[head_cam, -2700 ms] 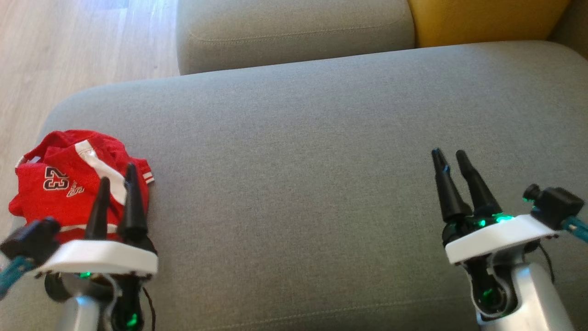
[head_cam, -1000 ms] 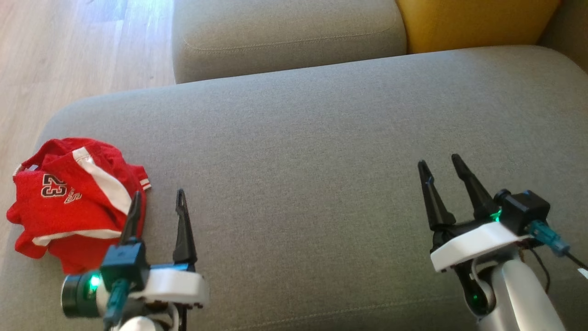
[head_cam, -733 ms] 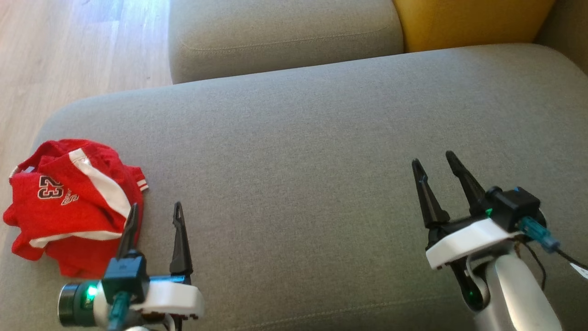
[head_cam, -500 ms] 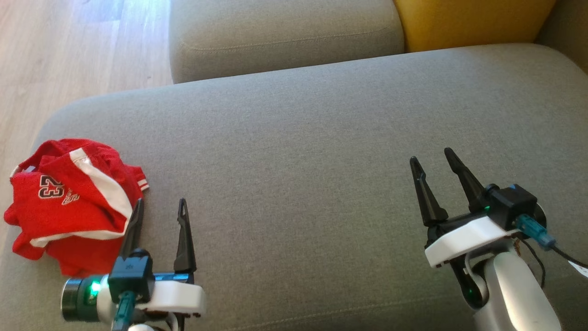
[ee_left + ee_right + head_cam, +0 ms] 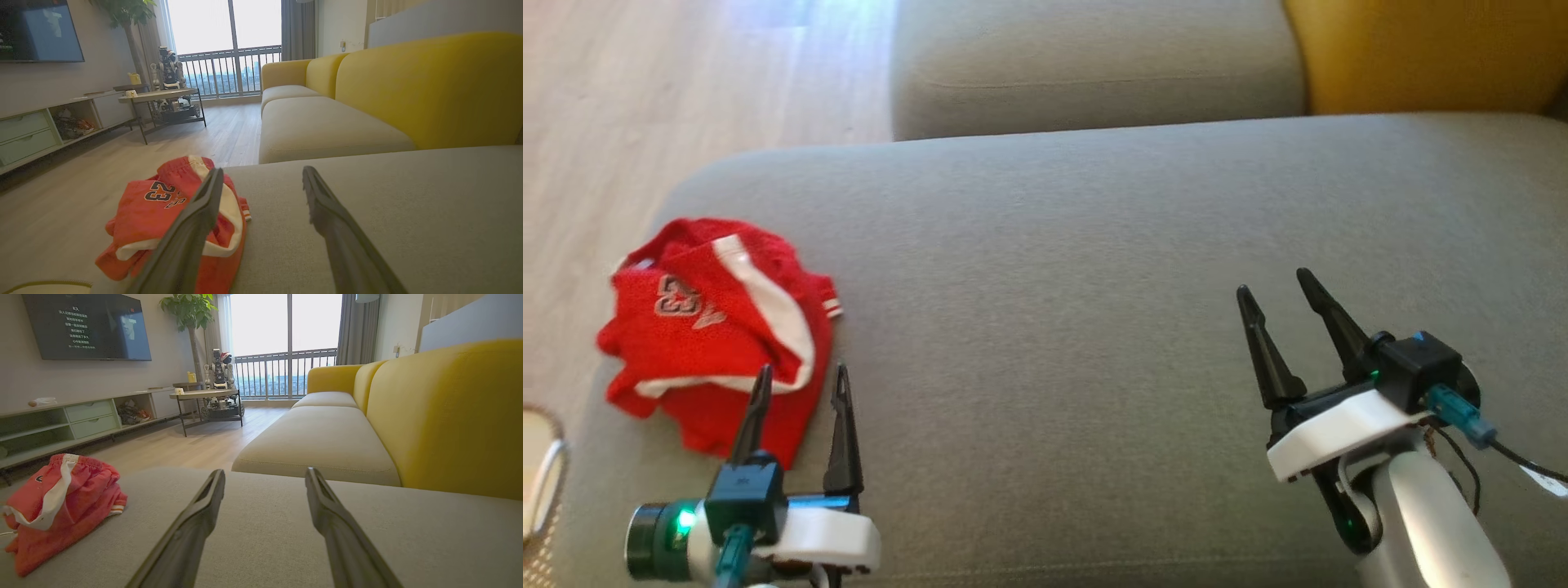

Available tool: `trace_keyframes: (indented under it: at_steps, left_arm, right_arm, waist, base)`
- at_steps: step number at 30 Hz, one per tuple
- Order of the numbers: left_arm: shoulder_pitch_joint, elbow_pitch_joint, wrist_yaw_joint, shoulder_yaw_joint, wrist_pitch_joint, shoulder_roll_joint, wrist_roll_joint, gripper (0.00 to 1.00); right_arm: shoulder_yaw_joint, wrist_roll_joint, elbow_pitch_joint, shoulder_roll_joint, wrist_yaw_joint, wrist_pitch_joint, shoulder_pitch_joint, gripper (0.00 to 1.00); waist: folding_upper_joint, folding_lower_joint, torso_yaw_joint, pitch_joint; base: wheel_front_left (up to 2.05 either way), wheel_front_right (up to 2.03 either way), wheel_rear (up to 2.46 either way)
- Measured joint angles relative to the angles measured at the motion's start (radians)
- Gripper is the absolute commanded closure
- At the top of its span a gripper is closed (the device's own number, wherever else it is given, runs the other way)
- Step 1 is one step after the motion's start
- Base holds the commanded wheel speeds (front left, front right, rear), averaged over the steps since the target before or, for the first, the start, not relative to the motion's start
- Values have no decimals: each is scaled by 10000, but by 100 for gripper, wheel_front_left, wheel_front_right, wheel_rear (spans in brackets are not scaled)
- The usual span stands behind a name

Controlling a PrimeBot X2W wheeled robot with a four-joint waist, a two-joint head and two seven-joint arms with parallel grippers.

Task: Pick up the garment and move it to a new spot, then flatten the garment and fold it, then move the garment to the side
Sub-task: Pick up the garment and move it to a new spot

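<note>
One red garment (image 5: 711, 343) is lying bunched in a loose heap at the left of the head view. It is resting on the left end of the grey sofa cushion (image 5: 1054, 286), close to the cushion's edge, with the wooden floor (image 5: 686, 82) showing beyond.

Both hands are standing with fingers spread and are holding nothing. The left hand (image 5: 802, 371) is sitting at the lower left, its left finger overlapping the heap's lower right edge in the picture. Whether it is touching the cloth I cannot tell. The right hand (image 5: 1272, 283) is hovering at the lower right over bare cushion, well apart from the garment.

The cloth is looking light, soft and limp, a sports knit judging by its white stripe (image 5: 786, 327) and printed number (image 5: 674, 296). It is likely going to sag and trail when lifted rather than keeping any shape. A strong pinch is probably not being called for, though a single thin layer may be slipping from such narrow fingers.

A raised fold is probably offering the best hold: the ridge along the white stripe, or the striped cuff (image 5: 832, 306) sticking out at the heap's upper right. Pinching too deep is risking catching the cushion fabric as well.
</note>
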Motion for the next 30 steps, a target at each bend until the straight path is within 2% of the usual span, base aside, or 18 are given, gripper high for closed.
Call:
trace_keyframes:
  at_steps: [7,19,25,30]
  left_arm:
    - [245,84,-351,416,0,-58,198,0]
    - [744,81,-623,936,0,-98,378,0]
    - [1040,109,-708,1174,0,-138,435,0]
    - [1078,130,-796,1344,0,-169,435,0]
  right_arm:
    - [234,151,2,-2,0,0,151,0]
    - [686,497,61,2,0,0,434,0]
    - [798,660,81,4,0,0,579,0]
    - [849,811,167,4,0,0,693,0]
  waist:
    - [0,0,1035,-158]
    - [0,-1,2626,-513]
    - [0,-1,3134,-706]
    - [0,-1,3301,-814]
  base:
    - [0,0,0]
    - [0,0,0]
    - [0,0,0]
    - [0,0,0]
